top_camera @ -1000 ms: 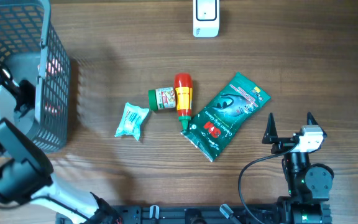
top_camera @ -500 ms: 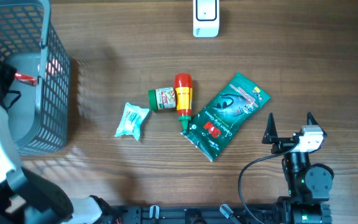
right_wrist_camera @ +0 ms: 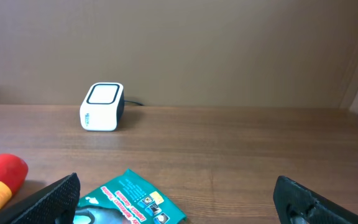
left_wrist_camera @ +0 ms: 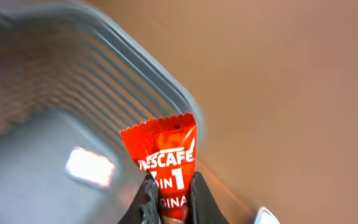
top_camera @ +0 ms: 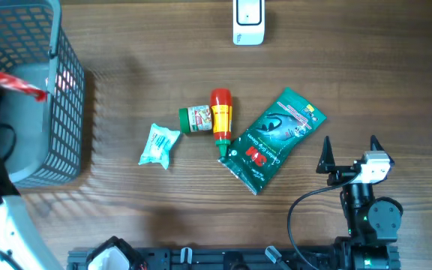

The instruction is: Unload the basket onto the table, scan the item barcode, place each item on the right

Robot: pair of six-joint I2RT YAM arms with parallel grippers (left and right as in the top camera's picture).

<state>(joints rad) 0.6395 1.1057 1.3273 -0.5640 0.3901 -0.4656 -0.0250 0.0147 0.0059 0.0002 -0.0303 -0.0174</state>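
— Nearest the front edge of the worktop (top_camera: 163,217), on the right side: right end effector (top_camera: 349,148), fingers spread wide, gripping nothing, touching nothing.

— And just beyond it?

— Green 3M packet (top_camera: 274,139), flat, lying on a slant. At its left end, the tip of a red bottle (top_camera: 220,120) with a yellow label, lying on its side. Against the bottle's left flank, a small jar (top_camera: 196,118) with a green lid, also lying down. Near that, lower left, a pale teal pouch (top_camera: 159,145), apart from the others.

— Over on the left?

— Grey mesh basket (top_camera: 66,112) at the left edge. Above it, left end effector (left_wrist_camera: 169,186), fingers drawn together and clamped on the lower end of a red Nescafé sachet (left_wrist_camera: 165,167). Sachet upright between them in the left wrist view, serrated edge uppermost, basket blurred behind. From overhead, a red strip across the basket's open top. Cannot tell how high above the basket floor.

— Farthest back?

— White barcode scanner (top_camera: 248,19), at the far edge, roughly centre, well apart from the sachet and from everything else.
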